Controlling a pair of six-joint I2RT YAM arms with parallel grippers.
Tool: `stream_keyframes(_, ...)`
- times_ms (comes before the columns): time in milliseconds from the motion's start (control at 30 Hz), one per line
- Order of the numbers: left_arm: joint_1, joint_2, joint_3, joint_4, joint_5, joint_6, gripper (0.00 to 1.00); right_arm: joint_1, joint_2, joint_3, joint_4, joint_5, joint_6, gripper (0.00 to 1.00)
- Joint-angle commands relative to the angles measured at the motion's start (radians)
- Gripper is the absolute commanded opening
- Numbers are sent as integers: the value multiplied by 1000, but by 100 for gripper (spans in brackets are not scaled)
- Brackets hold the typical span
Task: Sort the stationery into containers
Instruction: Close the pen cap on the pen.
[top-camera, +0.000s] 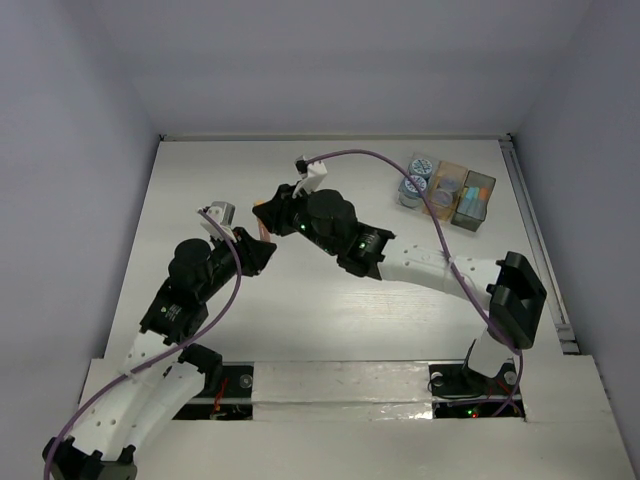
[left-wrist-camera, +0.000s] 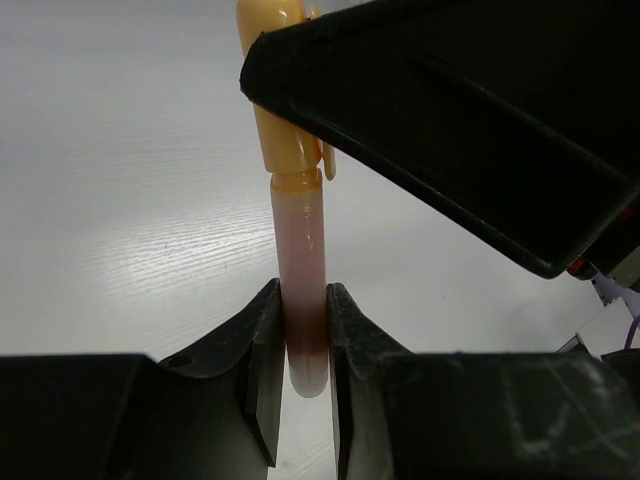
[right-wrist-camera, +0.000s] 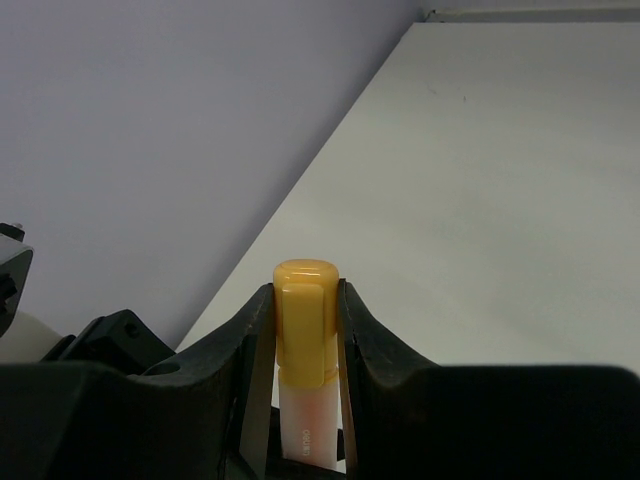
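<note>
The white surface (top-camera: 330, 320) has a faint wood grain and is bare over most of its middle and left side. Near its far right corner three small translucent containers stand side by side and touching, the clear container on the left, the amber-brown container (top-camera: 447, 188) in the middle and the smoky grey container (top-camera: 474, 198) on the right, nearer the right edge. Two round blue-white patterned rolls lie in the clear container just left of the amber one, the far roll (top-camera: 421, 163) close behind the near roll (top-camera: 411, 188).
</note>
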Motion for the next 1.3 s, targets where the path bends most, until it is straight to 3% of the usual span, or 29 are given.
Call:
stream_keyframes(0, -3, -4, 59, 76, -40, 21, 0, 41, 4, -25, 42, 15, 3, 0)
stream_keyframes(400, -3, -2, 129, 97, -39, 74, 0, 41, -65, -175, 70, -65, 69, 0)
stream_keyframes(633, -3, 4, 160, 169, 55, 67, 0, 41, -125, -258, 126, -197, 71, 0)
stream_keyframes(1033, -3, 70, 289, 168, 1, 103, 0, 41, -133, -337, 70, -319, 106, 0)
stream_keyframes(1267, -3, 125, 346, 232, -16, 97, 0, 76, -159, -492, 113, -281, 149, 0)
